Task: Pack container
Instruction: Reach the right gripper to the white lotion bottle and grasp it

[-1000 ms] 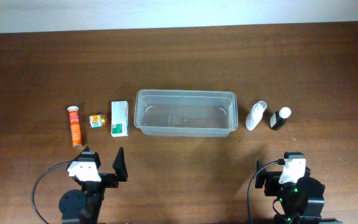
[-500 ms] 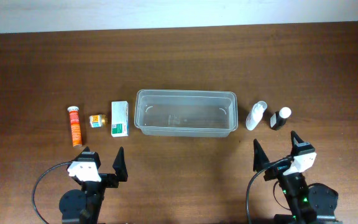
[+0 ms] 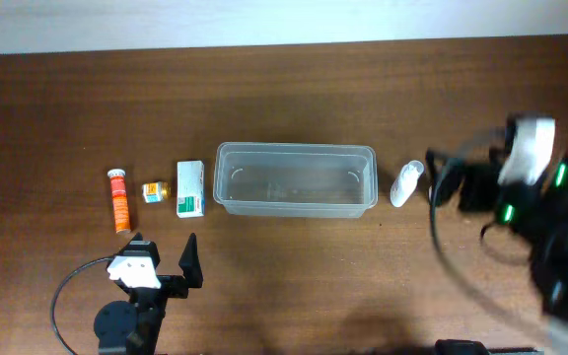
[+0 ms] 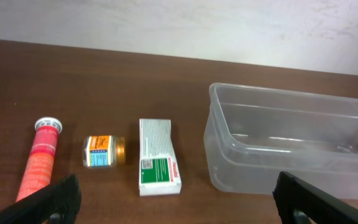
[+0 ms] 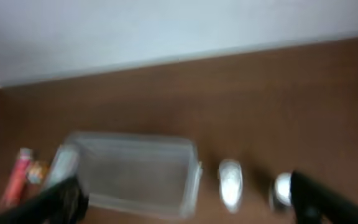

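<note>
The clear plastic container (image 3: 294, 149) stands empty at the table's middle; it also shows in the left wrist view (image 4: 278, 94) and, blurred, in the right wrist view (image 5: 129, 171). My left gripper (image 3: 163, 258) is open and empty near the front edge, short of the carton, as the left wrist view (image 4: 179, 208) shows. My right gripper (image 3: 461, 182) is raised and blurred at the right, open and empty (image 5: 191, 205). A white bottle (image 3: 405, 183) (image 5: 230, 182) lies right of the container. A dark bottle with a white cap (image 5: 281, 186) stands beside it, hidden by the arm in the overhead view.
Left of the container lie a white-and-green carton (image 3: 190, 187) (image 4: 157, 165), a small jar (image 3: 153, 191) (image 4: 103, 151) and an orange tube (image 3: 118, 199) (image 4: 39, 162). A pale wall runs along the table's far edge.
My right arm has lifted from the front edge and swung forward and up, now over the dark bottle. The left arm and all objects have not moved.
</note>
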Controlling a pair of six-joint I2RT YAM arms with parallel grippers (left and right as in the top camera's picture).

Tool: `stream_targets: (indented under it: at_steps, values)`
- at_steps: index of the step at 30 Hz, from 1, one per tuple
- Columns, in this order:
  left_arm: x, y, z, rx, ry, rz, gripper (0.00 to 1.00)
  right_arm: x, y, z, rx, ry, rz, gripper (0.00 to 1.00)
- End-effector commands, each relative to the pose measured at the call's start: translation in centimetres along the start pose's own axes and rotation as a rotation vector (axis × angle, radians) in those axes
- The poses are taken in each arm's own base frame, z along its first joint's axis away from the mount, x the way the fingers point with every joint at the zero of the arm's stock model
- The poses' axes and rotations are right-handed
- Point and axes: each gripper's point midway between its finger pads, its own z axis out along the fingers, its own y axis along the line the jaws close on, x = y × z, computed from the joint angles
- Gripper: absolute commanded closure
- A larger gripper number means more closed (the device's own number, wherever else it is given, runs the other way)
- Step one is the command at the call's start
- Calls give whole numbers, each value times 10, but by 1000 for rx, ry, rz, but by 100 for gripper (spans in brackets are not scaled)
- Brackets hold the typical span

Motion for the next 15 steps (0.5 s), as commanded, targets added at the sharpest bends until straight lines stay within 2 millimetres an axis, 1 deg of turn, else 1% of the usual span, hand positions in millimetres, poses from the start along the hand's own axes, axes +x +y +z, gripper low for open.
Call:
stream_targets:
  at_steps: [1,2,3,5,6,7,8,10,13,14,15]
  values:
    - [1,-1,0,4,-1,-8,0,-18,8,21,-58,147,39,2]
    - [1,-1,0,4,-1,-8,0,-18,6,29,-54,173,50,2]
    - [1,-1,0,4,-1,-8,0,-14,-5,50,-35,239,76,1]
    - [1,-1,0,4,-2,-8,0,0,-19,73,6,322,120,3]
    - [1,-1,0,4,-2,-8,0,16,-32,91,60,403,168,5]
    - [1,-1,0,4,-2,-8,0,26,-39,102,88,450,184,7]
    - [1,-1,0,4,-2,-8,0,45,-48,122,137,539,202,16]
    - [1,-1,0,4,-2,-8,0,66,-54,142,186,622,224,18]
    - [1,-1,0,4,-2,-8,0,85,-58,163,234,695,201,20]
    - [1,-1,0,4,-2,-8,0,94,-58,170,255,727,202,25]
    - [1,-1,0,4,-1,-8,0,102,-58,175,270,755,196,29]
